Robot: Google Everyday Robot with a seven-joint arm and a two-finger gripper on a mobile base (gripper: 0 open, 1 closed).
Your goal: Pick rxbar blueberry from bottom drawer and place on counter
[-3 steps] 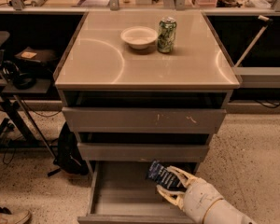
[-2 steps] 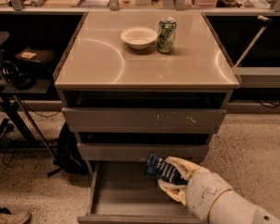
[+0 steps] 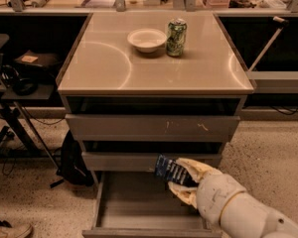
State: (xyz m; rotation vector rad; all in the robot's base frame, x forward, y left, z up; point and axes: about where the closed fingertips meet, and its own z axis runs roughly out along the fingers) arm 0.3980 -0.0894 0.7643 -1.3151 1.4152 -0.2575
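- My cream two-finger gripper (image 3: 183, 179), on a white arm reaching in from the lower right, hangs over the open bottom drawer (image 3: 134, 202), a wide grey-brown box pulled out near the speckled floor.
- Its fingers are clamped on the small, flat, dark navy rxbar blueberry wrapper (image 3: 169, 168), held tilted above the drawer floor, its upper end level with the middle drawer (image 3: 119, 161).
- The glossy beige counter (image 3: 139, 68) above carries a shallow white bowl (image 3: 146, 38) and, just beside it, an upright green patterned can (image 3: 176, 36).
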